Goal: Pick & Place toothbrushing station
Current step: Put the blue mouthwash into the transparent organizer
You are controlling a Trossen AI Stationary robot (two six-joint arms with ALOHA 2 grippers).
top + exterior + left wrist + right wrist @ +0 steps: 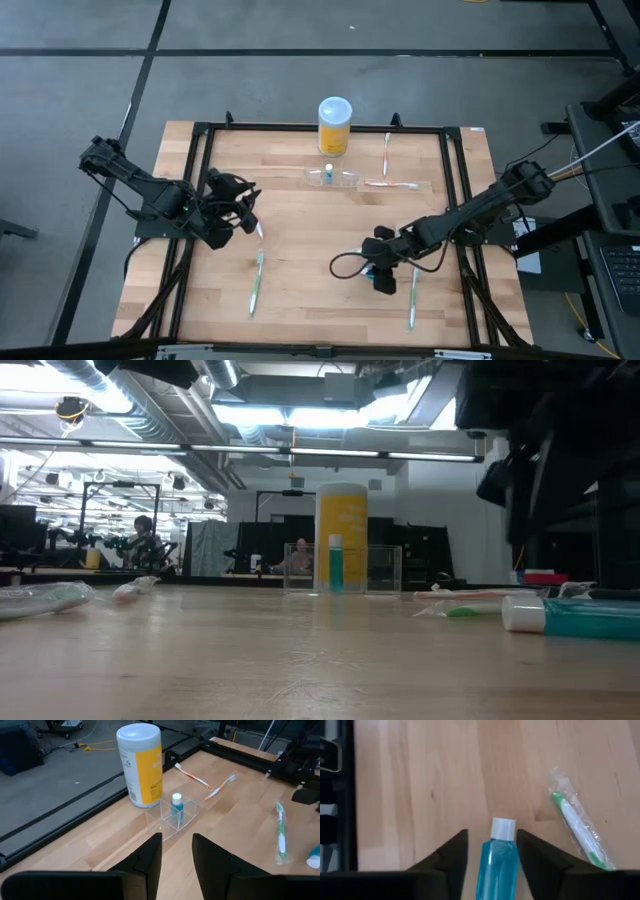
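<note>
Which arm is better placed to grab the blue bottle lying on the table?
Right. Its hand already straddles the bottle, fingers open either side. The left hand hangs far off, facing the holder.

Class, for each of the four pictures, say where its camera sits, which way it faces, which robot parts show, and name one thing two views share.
High: overhead, looking down; both arms, left claw, right claw.
Low: table height, looking level across at the clear holder; dark arm parts upper right.
Left wrist: past its fingers toward the holder.
Right wrist: down past its fingers at a blue bottle.
Shared: yellow container, in the high, low and left wrist views.
</note>
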